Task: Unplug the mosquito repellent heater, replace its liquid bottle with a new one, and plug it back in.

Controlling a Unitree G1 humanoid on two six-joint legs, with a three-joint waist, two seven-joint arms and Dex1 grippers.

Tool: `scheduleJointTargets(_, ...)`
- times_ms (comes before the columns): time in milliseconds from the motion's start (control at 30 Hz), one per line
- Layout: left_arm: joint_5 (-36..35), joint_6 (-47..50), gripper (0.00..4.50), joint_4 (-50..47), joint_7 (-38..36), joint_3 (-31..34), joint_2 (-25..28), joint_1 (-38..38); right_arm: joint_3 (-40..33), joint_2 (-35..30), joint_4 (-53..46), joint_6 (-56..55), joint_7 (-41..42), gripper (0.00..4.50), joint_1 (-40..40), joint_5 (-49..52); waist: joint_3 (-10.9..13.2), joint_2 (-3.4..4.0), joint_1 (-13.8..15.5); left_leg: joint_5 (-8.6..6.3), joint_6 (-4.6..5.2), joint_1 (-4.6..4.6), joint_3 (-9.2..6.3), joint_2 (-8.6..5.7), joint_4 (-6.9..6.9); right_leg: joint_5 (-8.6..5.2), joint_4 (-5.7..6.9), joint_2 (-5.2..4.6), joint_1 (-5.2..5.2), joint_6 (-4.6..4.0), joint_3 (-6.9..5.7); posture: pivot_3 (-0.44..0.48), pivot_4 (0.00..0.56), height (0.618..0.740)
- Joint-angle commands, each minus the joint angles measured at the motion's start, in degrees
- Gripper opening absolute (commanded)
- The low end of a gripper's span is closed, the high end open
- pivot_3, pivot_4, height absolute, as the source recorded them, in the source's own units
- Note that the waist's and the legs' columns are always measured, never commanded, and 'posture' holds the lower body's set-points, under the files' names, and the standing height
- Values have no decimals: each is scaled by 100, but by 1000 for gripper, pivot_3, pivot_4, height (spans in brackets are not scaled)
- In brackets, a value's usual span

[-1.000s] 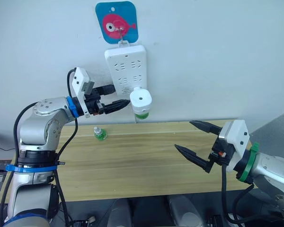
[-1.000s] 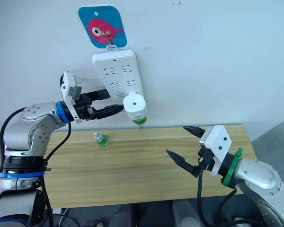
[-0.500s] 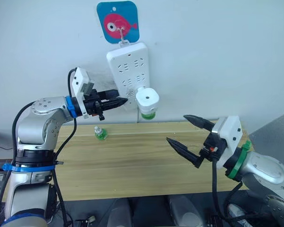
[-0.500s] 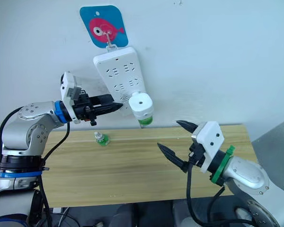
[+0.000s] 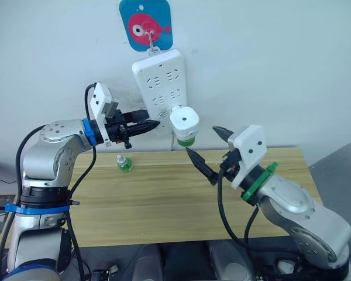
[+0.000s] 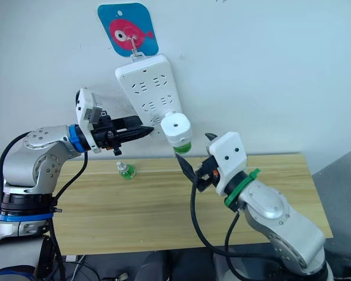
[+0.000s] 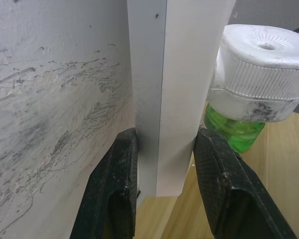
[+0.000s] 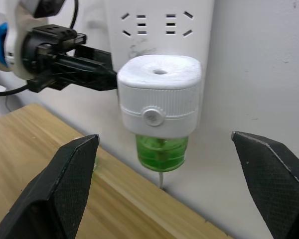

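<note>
The mosquito repellent heater (image 5: pixel 184 119) is a white rounded unit plugged into the lower end of a white power strip (image 5: pixel 159 82) that hangs on the wall. A green liquid bottle (image 5: pixel 186 140) hangs under it. My left gripper (image 5: pixel 151 124) is shut on the strip's lower edge, its fingers (image 7: pixel 112 191) on either side, just left of the heater. Right of the bottle and close to it, my right gripper (image 5: pixel 202 140) is open; in the right wrist view the heater (image 8: pixel 159 89) sits ahead between the spread fingers (image 8: pixel 72 181). A second small green bottle (image 5: pixel 124 164) stands on the table.
The strip hangs from a hook on a blue sticker with a pink fish (image 5: pixel 145 24). The wooden table (image 5: pixel 164 202) runs along the white wall below the strip. Its front edge is nearest me.
My right arm has swung up and to the left from over the table's right end to just beside the heater. The left gripper has closed on the strip's lower edge.
</note>
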Motion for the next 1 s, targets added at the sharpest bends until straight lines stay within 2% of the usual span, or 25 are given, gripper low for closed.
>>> scheduleJointTargets(33, -47, 26, 1292, -189, 50, 16, 1, 36, 166, 246, 98, -43, -70, 4500, -240, -223, 0, 0, -3, 3, 0, 0, -2, -1, -1, 0, 5, 0, 0, 0, -2, -259, 282, 740)
scheduleJointTargets(467, -37, 57, 1292, -248, 71, -33, -3, 29, 706, 1024, 927, -358, 17, 4500, -837, -897, 0, 1, -49, 22, 1, -3, -29, -40, -3, 0, 29, -23, -3, 0, -13, -258, 279, 740)
scheduleJointTargets(967, -20, 51, 1292, -277, 111, -12, 16, 56, 784, 1607, 1495, -547, 22, 4500, -1160, -1620, 1, 1, -97, 26, 2, -5, -34, -44, -6, 0, 31, -31, -3, 0, -19, -253, 279, 740)
scheduleJointTargets(1000, -19, 51, 1292, -282, 115, -13, 15, 57, 783, 1634, 1502, -511, 17, 4316, -1160, -1644, 1, 1, -98, 26, 2, -5, -34, -44, -6, 0, 31, -32, -3, 0, -20, -253, 279, 740)
